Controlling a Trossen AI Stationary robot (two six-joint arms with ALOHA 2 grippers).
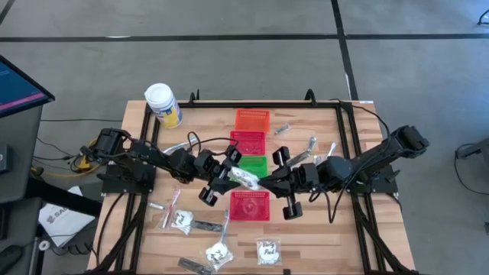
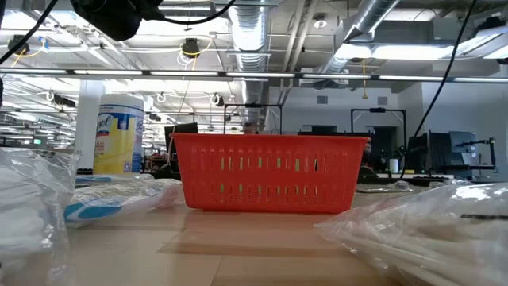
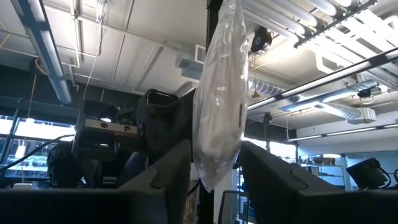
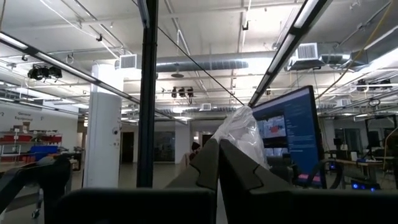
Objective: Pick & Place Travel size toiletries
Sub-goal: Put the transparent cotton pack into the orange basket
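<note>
1. Hanging above the green basket [image 1: 254, 166] at mid-counter, a clear sachet [image 1: 244, 177] stretches between both hands.
2. The right hand [image 1: 269, 183] is clenched on one end of the sachet.
3. The left hand [image 1: 227, 173] has its fingers [image 3: 171, 171] on either side of the other end; whether they grip it, I cannot tell.
4. More sachets [image 1: 268, 250] lie along the wooden counter's [image 1: 321, 229] near edge.

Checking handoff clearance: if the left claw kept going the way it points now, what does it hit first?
Likely the clear sachet between its fingers, with the right claw just beyond, shut on the sachet's other end. Depth between the two claws is hard to judge.
</note>
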